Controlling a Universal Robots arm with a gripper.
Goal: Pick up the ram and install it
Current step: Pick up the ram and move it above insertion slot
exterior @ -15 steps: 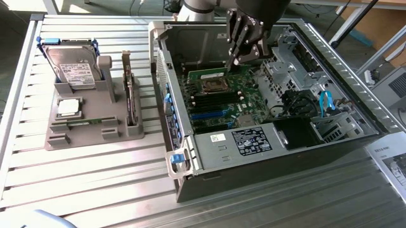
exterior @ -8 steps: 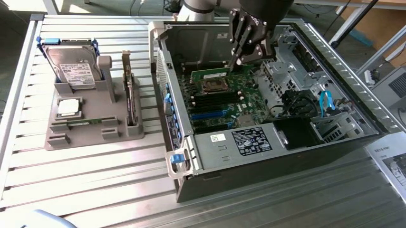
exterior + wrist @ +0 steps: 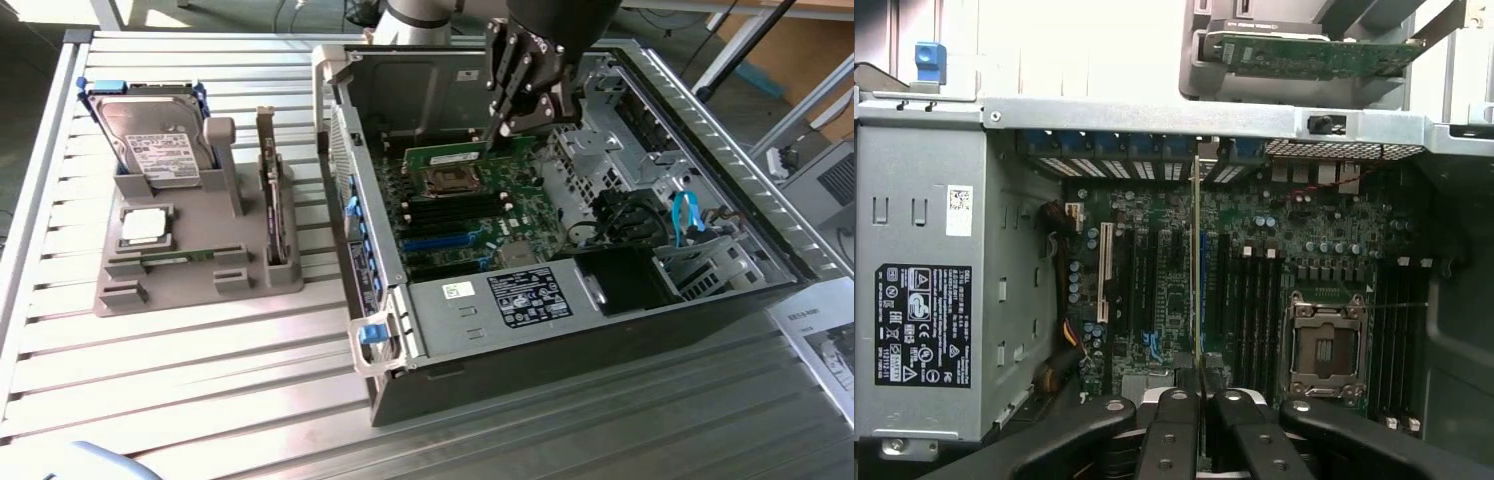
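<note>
The ram (image 3: 461, 158) is being held in the gripper (image 3: 510, 128) above the motherboard (image 3: 461, 215), inside the case (image 3: 534, 370). The case is being borne by the table (image 3: 200, 380), as is a holder (image 3: 174, 285) beside it at the exterior view's left, with a hard drive (image 3: 154, 135) in it.

Matt black claw (image 3: 1200, 400), ribbed metal table (image 3: 200, 390)
</note>
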